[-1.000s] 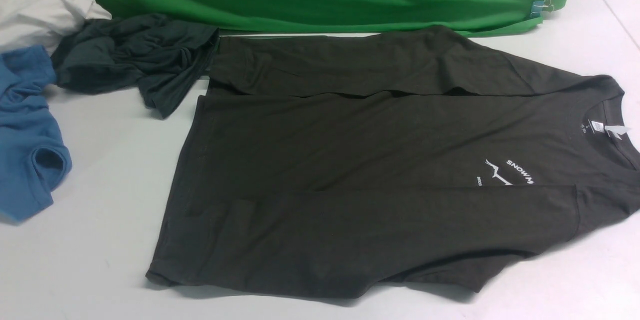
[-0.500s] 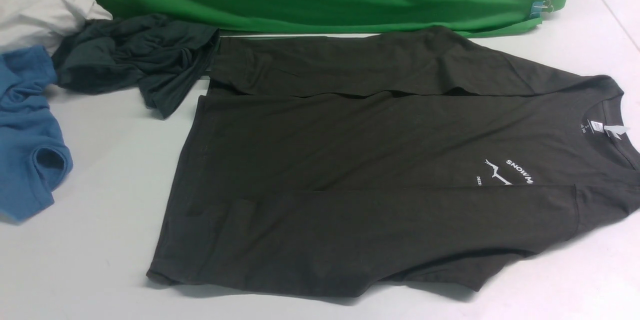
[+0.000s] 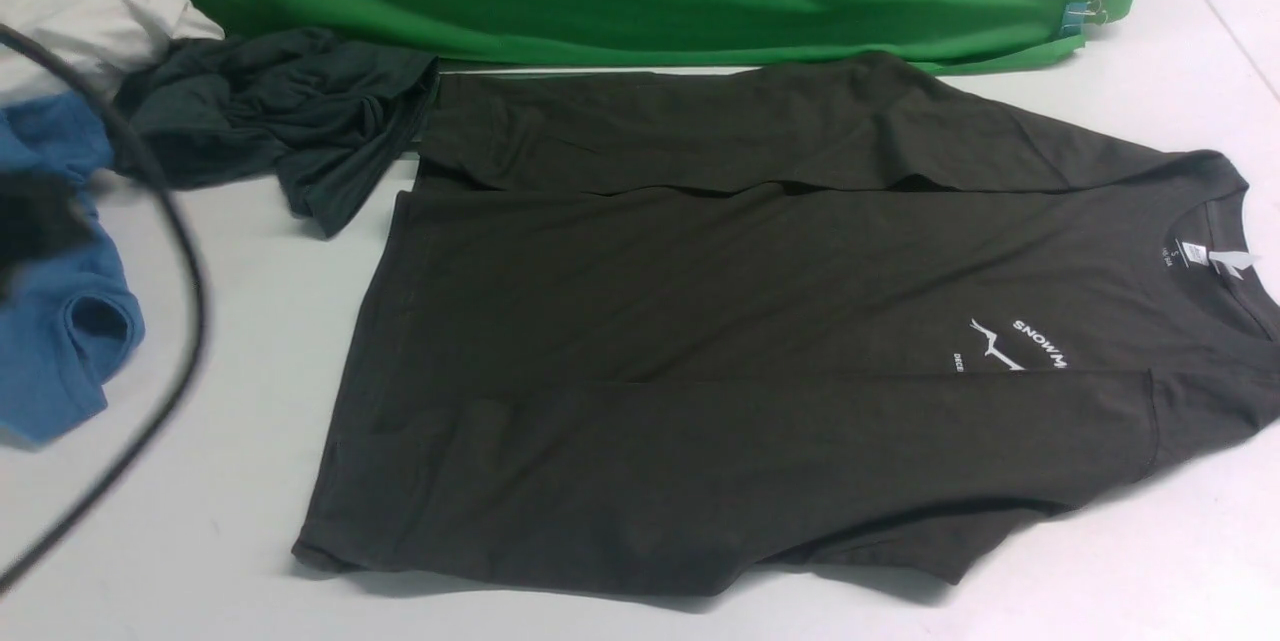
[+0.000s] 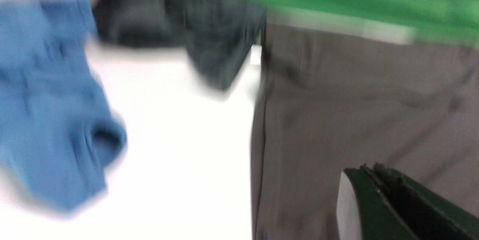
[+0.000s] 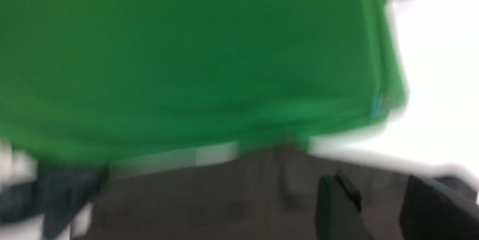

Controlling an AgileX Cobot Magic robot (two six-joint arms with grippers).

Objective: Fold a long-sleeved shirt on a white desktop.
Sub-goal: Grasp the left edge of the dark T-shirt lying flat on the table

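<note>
On the white desktop (image 3: pixel 250 481), seen from the front, the long-sleeved shirt (image 3: pixel 750 351) was laid flat, sleeves folded inward, collar to the right. From the left wrist, the left gripper (image 4: pixel 370 169) was shown pressed together, empty, above the shirt near its hem. From the right wrist, the right gripper (image 5: pixel 378 187) was seen spread, empty, near the green cloth (image 5: pixel 187 64). Soft, light and limp, the shirt was judged best pinched at its hem corners.

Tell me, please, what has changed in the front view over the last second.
A dark part of the left arm and its black cable have come in at the left edge, in front of the blue shirt. Nothing was grasped or released. The long-sleeved shirt and the rest lie as before.
</note>
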